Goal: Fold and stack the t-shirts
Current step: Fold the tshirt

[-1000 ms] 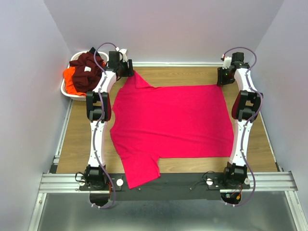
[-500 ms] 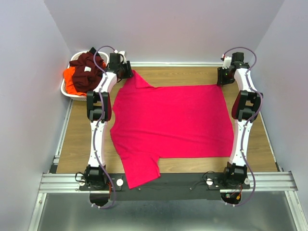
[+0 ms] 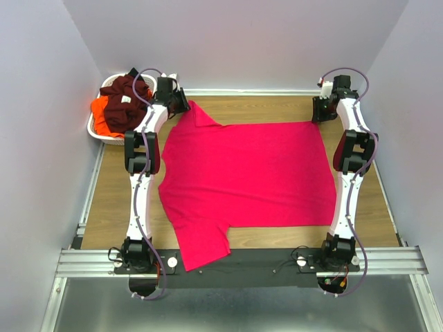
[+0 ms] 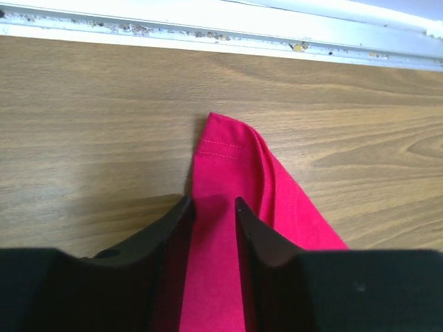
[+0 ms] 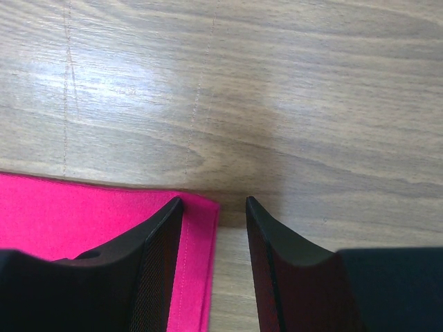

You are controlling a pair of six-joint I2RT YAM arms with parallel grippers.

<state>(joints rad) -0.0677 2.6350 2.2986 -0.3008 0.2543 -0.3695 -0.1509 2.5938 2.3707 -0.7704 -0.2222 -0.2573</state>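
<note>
A bright pinkish-red t-shirt (image 3: 242, 173) lies spread flat on the wooden table, one sleeve hanging over the near edge. My left gripper (image 3: 185, 105) is at its far-left sleeve. In the left wrist view the gripper (image 4: 213, 204) is open, its jaws straddling the sleeve cloth (image 4: 228, 159). My right gripper (image 3: 317, 117) is at the shirt's far-right corner. In the right wrist view it (image 5: 214, 204) is open, with the hem corner (image 5: 83, 207) between the jaws. A dark maroon t-shirt (image 3: 128, 93) and an orange t-shirt (image 3: 102, 114) lie bunched in the basket.
The white oval basket (image 3: 93, 128) stands at the far-left corner, beside the left arm. A white rail (image 4: 208, 31) runs along the table's back edge just beyond the left gripper. Grey walls enclose the table on three sides.
The left gripper has shifted very slightly down and to the left. The shirt and the right arm have not moved.
</note>
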